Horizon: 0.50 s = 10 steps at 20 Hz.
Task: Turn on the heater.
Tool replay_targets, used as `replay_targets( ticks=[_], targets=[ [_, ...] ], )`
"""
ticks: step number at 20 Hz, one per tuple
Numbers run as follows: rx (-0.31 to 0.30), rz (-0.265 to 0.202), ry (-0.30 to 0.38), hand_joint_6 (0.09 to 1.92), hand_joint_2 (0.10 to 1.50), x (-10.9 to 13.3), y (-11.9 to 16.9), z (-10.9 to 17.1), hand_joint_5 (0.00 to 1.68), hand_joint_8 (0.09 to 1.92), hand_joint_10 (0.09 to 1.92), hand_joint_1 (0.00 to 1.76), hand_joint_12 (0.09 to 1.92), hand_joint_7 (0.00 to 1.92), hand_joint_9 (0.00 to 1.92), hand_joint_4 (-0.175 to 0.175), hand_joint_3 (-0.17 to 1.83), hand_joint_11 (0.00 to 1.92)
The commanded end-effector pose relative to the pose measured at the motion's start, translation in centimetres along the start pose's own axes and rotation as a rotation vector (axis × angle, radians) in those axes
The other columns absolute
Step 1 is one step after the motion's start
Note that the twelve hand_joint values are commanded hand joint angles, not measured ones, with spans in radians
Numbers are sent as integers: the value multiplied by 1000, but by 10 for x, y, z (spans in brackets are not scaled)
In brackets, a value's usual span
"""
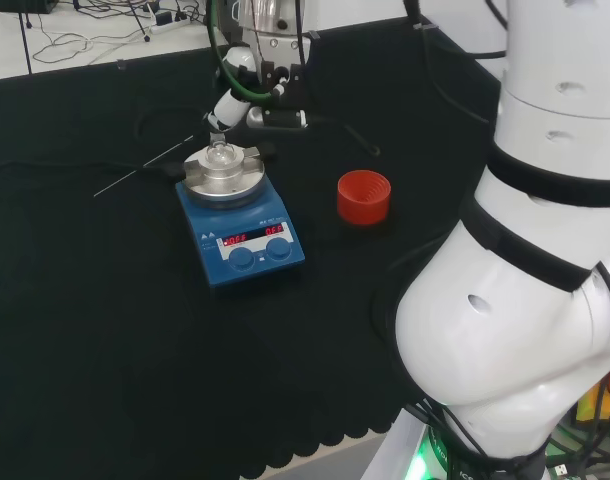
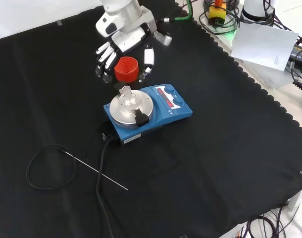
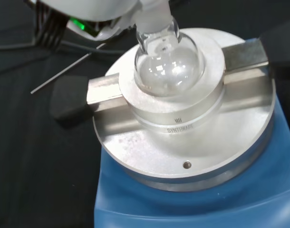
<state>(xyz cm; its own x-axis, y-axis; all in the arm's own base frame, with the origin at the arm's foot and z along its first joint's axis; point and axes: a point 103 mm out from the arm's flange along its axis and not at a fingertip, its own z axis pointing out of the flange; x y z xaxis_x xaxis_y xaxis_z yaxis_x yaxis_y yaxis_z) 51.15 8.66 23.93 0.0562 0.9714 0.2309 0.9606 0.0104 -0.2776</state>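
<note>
hand (image 2: 125,49) hovering beyond heater (image 2: 156,111), fingers spread, holding nothing | heater mid-cloth, flask (image 2: 127,96) seated on its plate | risk: reaching for the 2 front knobs (image 1: 257,254), fingers could clip the flask

bench: black cloth (image 2: 230,163), scalloped edge | floor: pale (image 1: 75,35), cables (image 1: 95,30)

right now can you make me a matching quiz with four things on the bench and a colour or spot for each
Things:
1. hotplate stirrer
2. round-bottom flask
3. ribbed ring stand
4. robot hand

Descriptions:
A. red, on the cloth beside the heater
B. blue body with lit red displays
C. above the cloth, fingers relaxed, holding nothing
D. clear glass, seated in the metal block

Pairs: 1-B, 2-D, 3-A, 4-C
</note>
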Motion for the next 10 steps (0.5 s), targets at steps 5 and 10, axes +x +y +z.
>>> replay_targets(
  ticks=[5, 10],
  targets=[
    [-84, 13, 7, 410, 597, 3, -74, -31, 397, 677, 719, 867, 1439, 90, 340, -6, 605, 0],
    [-90, 27, -2, 382, 606, 2, -112, -27, 404, 678, 720, 864, 1454, 96, 343, -6, 598, 0]
  ],
)
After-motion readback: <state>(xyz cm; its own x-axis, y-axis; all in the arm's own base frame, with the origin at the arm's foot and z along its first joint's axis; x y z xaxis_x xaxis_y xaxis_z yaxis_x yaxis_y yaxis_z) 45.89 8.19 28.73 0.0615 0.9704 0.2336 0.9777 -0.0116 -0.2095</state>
